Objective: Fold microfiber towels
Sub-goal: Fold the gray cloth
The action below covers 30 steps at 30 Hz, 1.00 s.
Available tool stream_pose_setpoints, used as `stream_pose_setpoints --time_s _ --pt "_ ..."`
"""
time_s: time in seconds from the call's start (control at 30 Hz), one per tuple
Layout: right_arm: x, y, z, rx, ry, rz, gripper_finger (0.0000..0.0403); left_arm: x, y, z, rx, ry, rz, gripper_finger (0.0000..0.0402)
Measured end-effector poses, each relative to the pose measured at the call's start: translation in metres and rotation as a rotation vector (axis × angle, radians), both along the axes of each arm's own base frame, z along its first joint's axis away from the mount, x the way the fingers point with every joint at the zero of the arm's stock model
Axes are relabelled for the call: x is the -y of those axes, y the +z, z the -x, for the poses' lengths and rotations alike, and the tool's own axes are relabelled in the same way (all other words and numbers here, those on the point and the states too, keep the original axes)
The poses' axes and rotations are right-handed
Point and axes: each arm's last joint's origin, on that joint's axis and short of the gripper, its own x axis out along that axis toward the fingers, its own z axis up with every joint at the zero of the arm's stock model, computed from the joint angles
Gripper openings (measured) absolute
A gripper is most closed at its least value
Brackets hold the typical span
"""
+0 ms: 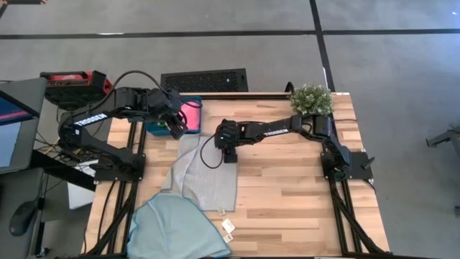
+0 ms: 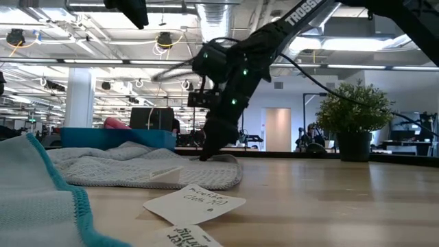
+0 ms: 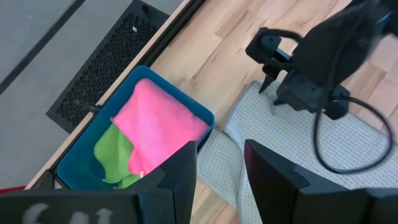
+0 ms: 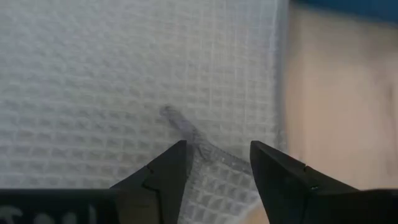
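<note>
Grey towel point(image 1: 208, 176) on table, right hand point(image 1: 228, 152) parted over its edge, left hand point(image 1: 175, 126) parted above tray point(image 3: 74, 163)

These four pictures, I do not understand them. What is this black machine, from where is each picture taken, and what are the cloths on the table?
It is a robot with two dark arms at a wooden table, and its job is to fold towels. One picture looks down from above, one looks level across the table top, and two come from small cameras on the wrists.

On the table lies a pale grey towel, with a light blue towel at the near edge. A teal tray at the back holds a pink towel and a green towel.

The right hand is low over the grey towel, fingers open around a small raised fold of it, not closed on it. The left hand hangs open above the tray's edge and holds nothing. A potted plant stands in the far corner.
</note>
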Motion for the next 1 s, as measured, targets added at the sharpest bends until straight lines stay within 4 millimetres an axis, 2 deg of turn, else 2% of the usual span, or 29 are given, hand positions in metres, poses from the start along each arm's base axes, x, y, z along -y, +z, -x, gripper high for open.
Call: stream_pose_setpoints --time_s 0.13,0.27,0.67,0.87,1.0 --pt "0.001 -0.001 0.001 -0.007 -0.039 0.02 0.0196 0.0 0.0 0.0 0.001 -0.003 0.005 0.0128" --pt "0.001 -0.001 0.001 -0.005 -0.057 0.01 0.0169 0.001 0.0 0.0 0.003 -0.01 0.016 0.0128" --pt "0.003 0.008 0.008 -0.044 -0.07 0.004 0.0015 0.001 0.0 0.0 0.003 -0.018 0.021 0.0128" --pt "0.003 0.012 0.016 -0.103 -0.071 -0.003 0.0011 0.001 0.0 0.0 0.006 -0.011 0.025 0.0128" --pt "0.004 0.027 0.023 -0.119 -0.074 -0.008 0.0006 0.001 0.0 0.0 0.009 -0.005 0.028 0.0128"
